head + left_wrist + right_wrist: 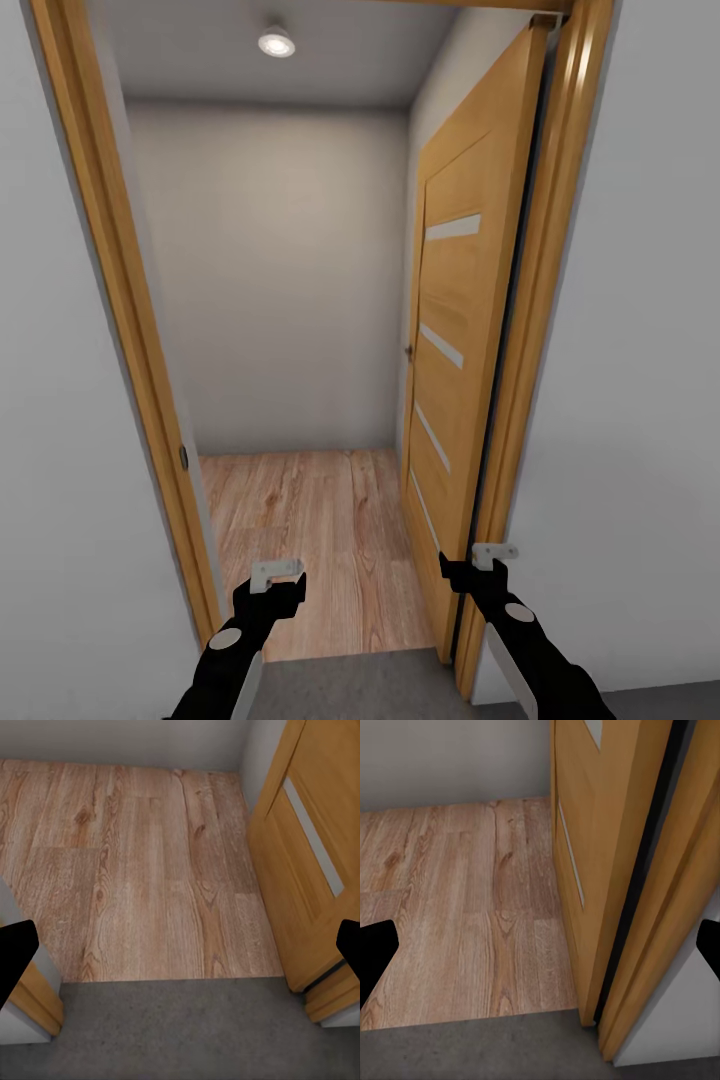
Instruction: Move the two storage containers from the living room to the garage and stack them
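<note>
Robot faces an open doorway (110, 300); grey concrete floor (180, 1035) underfoot meets light wood-plank flooring (320, 520) at the threshold. Wooden door (460, 330) stands swung inward on the right. Left gripper (272, 582) and right gripper (482, 562) are raised, jaws apart, holding nothing. Ceiling light (276, 42) is lit.
</note>
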You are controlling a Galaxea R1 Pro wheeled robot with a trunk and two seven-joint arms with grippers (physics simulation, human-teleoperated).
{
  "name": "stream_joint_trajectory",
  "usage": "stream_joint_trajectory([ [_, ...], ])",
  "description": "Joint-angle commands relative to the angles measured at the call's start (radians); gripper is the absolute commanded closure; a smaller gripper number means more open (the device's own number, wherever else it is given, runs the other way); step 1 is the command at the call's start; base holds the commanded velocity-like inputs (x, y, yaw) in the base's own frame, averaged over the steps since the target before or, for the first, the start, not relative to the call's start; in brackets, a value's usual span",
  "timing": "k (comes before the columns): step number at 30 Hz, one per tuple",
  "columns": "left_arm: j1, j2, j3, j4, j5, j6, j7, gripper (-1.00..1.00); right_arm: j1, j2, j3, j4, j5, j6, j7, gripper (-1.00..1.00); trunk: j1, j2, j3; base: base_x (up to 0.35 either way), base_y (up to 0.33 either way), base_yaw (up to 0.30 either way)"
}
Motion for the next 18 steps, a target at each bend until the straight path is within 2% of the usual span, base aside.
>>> stream_joint_trajectory([
  [1,0.0,0.0,-0.001,-0.001,-0.003,0.005,0.005,-1.0,0.0,-0.002,0.006,-0.002,-0.01,0.004,-0.007,-1.0,0.0,-0.001,-0.001,0.0,0.0,0.0],
  [18,0.0,0.0,-0.002,-0.001,-0.003,0.005,0.005,-1.0,0.0,-0.002,0.006,-0.002,-0.01,0.004,-0.007,-1.0,0.0,-0.001,-0.001,0.0,0.0,0.0],
])
